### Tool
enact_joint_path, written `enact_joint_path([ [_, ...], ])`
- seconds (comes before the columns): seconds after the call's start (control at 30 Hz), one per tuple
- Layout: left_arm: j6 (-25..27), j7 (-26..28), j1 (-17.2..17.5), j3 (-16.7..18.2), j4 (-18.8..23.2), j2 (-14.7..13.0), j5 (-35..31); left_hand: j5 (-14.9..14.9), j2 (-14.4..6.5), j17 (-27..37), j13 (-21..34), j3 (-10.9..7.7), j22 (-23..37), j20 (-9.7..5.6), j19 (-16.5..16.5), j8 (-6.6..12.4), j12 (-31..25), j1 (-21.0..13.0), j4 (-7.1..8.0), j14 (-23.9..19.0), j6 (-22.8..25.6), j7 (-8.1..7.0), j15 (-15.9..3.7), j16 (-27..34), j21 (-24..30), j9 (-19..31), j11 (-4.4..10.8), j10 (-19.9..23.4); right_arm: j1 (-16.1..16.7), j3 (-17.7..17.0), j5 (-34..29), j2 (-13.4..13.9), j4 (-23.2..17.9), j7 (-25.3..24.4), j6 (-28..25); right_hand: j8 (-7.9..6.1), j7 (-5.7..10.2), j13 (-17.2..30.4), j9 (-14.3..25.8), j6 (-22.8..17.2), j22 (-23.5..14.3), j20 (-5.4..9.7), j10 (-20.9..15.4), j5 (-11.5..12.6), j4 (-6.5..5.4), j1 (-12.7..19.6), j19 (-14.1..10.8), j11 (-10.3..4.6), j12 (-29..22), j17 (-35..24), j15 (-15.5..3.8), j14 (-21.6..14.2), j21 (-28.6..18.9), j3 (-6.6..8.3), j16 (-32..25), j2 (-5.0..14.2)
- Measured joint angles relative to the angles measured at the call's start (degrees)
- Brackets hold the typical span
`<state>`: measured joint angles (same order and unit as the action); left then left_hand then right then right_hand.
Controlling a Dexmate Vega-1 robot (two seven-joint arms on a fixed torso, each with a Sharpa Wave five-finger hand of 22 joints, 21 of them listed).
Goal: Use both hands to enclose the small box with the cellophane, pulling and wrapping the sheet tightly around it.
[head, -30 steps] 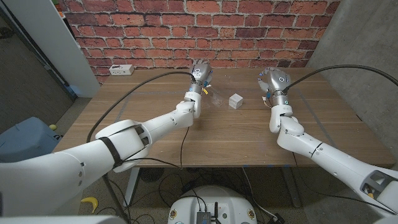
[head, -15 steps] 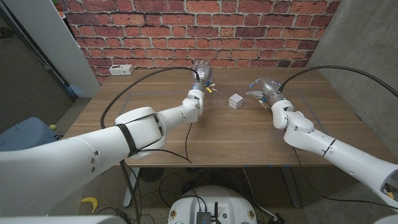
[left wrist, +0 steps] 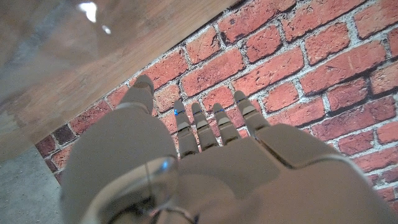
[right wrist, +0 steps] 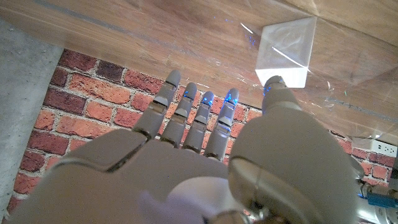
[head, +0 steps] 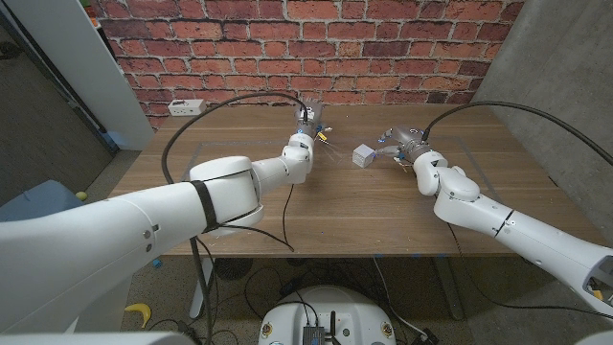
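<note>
While the small white cube box (head: 363, 155) sits mid-surface on the clear cellophane sheet (right wrist: 348, 68), both hands hover empty, fingers (right wrist: 186, 115) spread. Right hand (head: 404, 144) is just beside the box, left hand (head: 308, 120) farther off. A one-sided tug would probably slide the light box.

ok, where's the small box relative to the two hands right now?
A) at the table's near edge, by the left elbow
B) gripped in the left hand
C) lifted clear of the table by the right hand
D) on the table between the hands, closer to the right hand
D: the small box sits on the table between the left hand and right hand, nearer the right one.
</note>
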<state>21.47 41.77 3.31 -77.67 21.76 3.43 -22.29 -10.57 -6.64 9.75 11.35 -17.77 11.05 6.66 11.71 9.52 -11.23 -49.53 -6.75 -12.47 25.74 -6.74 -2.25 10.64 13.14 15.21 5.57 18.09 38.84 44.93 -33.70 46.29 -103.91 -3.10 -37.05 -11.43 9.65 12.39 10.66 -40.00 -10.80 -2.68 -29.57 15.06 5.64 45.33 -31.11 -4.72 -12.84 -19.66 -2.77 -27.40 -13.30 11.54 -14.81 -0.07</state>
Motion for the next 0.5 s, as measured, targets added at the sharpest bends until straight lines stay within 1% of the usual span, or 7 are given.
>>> enact_joint_path([
  [0.17, 0.1, 6.6, 0.9, 1.5, 0.7, -0.4, 1.6, 0.0, -2.5, 0.0, 0.0, -0.79, 0.2, -0.04, 2.5, 1.76, -1.2, 1.8, 1.57, -3.2, 2.4, -0.63, -0.07, 0.5, 1.1, -1.0, -0.69, 2.2, -0.5, 0.4, -0.7, -0.9, 0.9, 0.7, -0.5, 0.15, -0.22, 0.0, 0.0, 0.2, 0.0, 0.0, 0.0, 0.2, 0.0, 0.0, 0.0, 0.0, 0.0, -0.2, 0.0, 0.0, 0.0, 0.0, 0.0, 0.02],
  [0.3, 0.3, 9.7, 3.2, 3.5, 3.9, -3.1, 1.7, 0.0, -3.4, 0.0, 0.0, -1.6, 0.3, -0.02, 3.4, 3.5, -2.7, 2.7, 2.38, -7.5, 8.5, -0.6, -0.13, 0.8, 1.5, -1.8, -0.91, 6.7, -0.7, 0.5, -1.4, -1.8, 1.8, 0.4, -1.2, 0.16, -0.45, 0.0, 0.0, 0.0, 0.0, 0.0, 0.0, 0.6, -1.02, -1.1, 0.0, 0.0, 0.0, -0.7, 0.2, 0.2, 0.0, 0.67, 0.0, 2.63],
  [0.33, 0.3, 10.1, 4.3, 4.3, 3.9, -4.8, 1.5, 0.0, -3.5, 0.0, 0.1, -1.94, 0.3, -0.02, 3.4, 3.99, -3.2, 3.5, 2.66, -8.9, 10.5, -0.41, -0.16, 0.8, 1.5, -2.0, -0.66, 8.4, -0.7, 0.6, -1.7, -2.0, 2.0, -0.2, -1.4, 0.16, -0.58, 0.0, 0.0, -0.1, 0.0, 0.0, 0.0, 0.6, -1.21, -0.9, 0.0, 0.02, 0.0, -0.9, 0.2, 0.2, 0.0, 0.85, 0.0, 3.34],
  [0.37, 0.3, 10.6, 5.3, 5.1, 7.4, -6.2, 1.1, 0.0, -3.5, 0.0, 0.2, -2.5, 0.3, -0.17, 3.6, 4.54, -3.8, 4.0, 2.71, -10.3, 12.7, -0.11, -0.2, 0.8, 1.6, -2.1, -0.42, 10.3, -0.7, 0.6, -1.8, -2.4, 2.3, -0.7, -1.5, 0.16, -0.65, 0.0, 0.0, -0.2, 0.0, 0.0, -0.1, 0.6, -1.34, -0.9, 0.0, 0.15, 0.0, -1.0, 0.2, 0.2, 0.0, 0.99, 0.0, 3.54],
  [0.4, 0.0, 10.8, 6.3, 5.8, 9.3, -7.8, 0.7, 0.0, -3.3, 0.0, 0.4, -3.11, 0.3, -0.23, 3.6, 5.13, -4.3, 4.2, 2.73, -11.7, 14.9, 0.37, -0.24, 1.2, 1.7, -2.2, -0.17, 12.1, -0.7, 0.6, -2.0, -2.8, 2.6, -1.2, -1.7, 0.16, -0.7, 0.0, 0.0, -0.2, 0.0, 0.0, -0.2, 0.6, -1.3, -0.9, 0.0, 0.23, 0.0, -1.0, 0.2, 0.2, 0.0, 1.16, 0.0, 4.3],
  [0.43, -0.1, 10.8, 6.5, 5.9, 9.5, -8.0, 0.6, 0.0, -3.3, 0.0, 0.6, -3.6, 0.3, -0.07, 3.8, 5.74, -4.8, 4.4, 2.74, -12.9, 16.9, 0.85, -0.27, 1.3, 1.7, -2.2, -0.02, 13.6, -0.7, 0.6, -2.1, -2.9, 2.7, -1.5, -1.8, 0.16, -0.87, 0.0, 0.0, 0.0, 0.0, 0.0, -0.2, 0.6, -1.19, -0.8, 0.0, 0.22, 0.0, -1.0, 0.2, 0.2, 0.0, 1.38, 0.0, 4.47],
  [0.5, -1.2, 10.9, 8.5, 7.7, 13.7, -11.7, -0.2, 0.0, -3.2, 0.1, 1.0, -4.52, 0.3, 0.27, 4.0, 6.89, -5.4, 5.0, 2.72, -14.6, 20.7, 2.1, -0.35, 1.3, 1.7, -2.2, 0.38, 15.7, -0.7, 0.6, -2.4, -3.6, 3.3, -2.8, -2.3, 0.16, -1.0, 0.0, 0.0, 0.1, 0.0, 0.0, -0.1, 0.6, -1.3, -0.7, 0.0, 0.31, 0.0, -1.0, 0.03, 0.5, 0.0, 1.61, 0.0, 4.56],
])
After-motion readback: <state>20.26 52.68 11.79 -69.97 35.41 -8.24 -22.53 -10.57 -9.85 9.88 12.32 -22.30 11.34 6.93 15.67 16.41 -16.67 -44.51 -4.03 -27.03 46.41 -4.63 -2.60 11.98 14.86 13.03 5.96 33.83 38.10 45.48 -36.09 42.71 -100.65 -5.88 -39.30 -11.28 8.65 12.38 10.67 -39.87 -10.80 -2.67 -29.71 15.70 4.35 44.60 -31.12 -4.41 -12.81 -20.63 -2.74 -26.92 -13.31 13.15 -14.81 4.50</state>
